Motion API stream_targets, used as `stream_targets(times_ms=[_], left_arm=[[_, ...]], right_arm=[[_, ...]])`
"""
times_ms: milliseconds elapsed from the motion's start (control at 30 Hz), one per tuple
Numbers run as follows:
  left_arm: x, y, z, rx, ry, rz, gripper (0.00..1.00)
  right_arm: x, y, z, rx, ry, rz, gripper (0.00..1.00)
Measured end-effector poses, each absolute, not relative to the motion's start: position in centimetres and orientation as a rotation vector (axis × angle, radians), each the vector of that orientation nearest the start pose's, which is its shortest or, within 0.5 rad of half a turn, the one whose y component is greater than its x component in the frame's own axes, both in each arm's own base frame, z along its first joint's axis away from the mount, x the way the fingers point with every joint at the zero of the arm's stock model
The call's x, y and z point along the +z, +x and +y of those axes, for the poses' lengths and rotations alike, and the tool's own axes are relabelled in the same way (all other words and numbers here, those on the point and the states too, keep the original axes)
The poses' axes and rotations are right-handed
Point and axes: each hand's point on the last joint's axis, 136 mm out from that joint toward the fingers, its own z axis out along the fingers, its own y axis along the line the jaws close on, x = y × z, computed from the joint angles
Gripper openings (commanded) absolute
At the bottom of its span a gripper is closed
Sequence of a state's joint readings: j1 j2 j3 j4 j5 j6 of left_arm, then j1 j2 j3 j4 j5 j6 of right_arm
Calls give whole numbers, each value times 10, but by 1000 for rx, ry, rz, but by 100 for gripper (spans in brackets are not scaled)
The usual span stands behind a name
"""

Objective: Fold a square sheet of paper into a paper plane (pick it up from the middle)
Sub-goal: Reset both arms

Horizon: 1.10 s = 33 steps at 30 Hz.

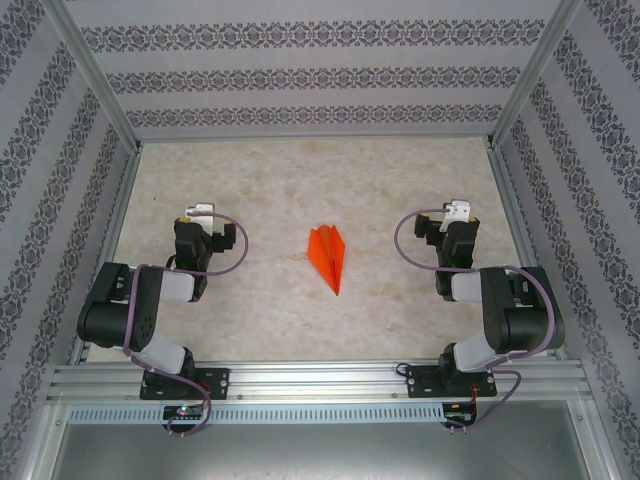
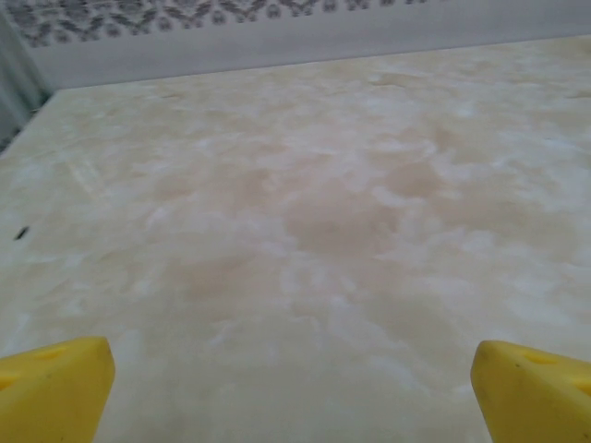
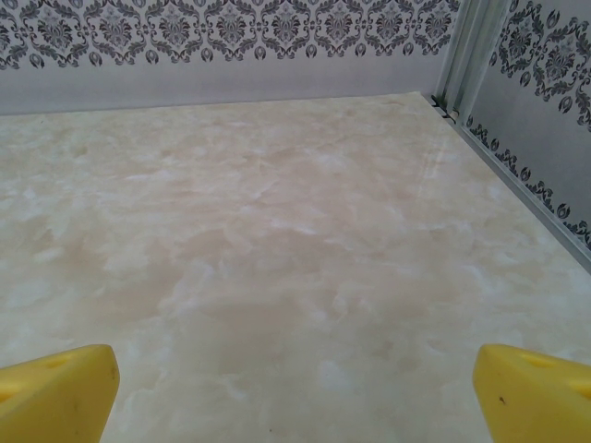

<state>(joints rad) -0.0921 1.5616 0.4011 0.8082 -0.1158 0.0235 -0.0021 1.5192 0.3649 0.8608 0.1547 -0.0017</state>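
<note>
- Yellow fingertips [image 2: 55, 388] of the left gripper [image 2: 295, 392] sit at the bottom corners of its wrist view, spread as wide as they go, with nothing but bare desk [image 2: 305, 212] between them.
- Its twin, the right gripper [image 3: 295, 395], looks the same in its own wrist view: jaws wide, holding nothing.
- At the centre of the overhead frame the paper plane [image 1: 330, 258] lies flat on the desk, point toward the bottom edge and broad tail toward the top, well apart from both grippers.
- My reading: the folding looks complete, and the plane rests mid-desk with each arm parked to one side, out of its way.
- Left arm [image 1: 135, 305] at lower left and right arm [image 1: 515, 310] at lower right sit folded compactly near their bases, wrists aimed toward the top of the frame.
</note>
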Motion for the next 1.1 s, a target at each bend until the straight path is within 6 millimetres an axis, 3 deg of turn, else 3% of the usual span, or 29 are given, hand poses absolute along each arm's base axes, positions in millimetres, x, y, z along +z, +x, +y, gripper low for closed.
stream_targets(times_ms=[1100], left_arm=[[92, 400, -20, 37, 50, 1922, 100]], right_arm=[[107, 394, -27, -146, 107, 1860, 98]])
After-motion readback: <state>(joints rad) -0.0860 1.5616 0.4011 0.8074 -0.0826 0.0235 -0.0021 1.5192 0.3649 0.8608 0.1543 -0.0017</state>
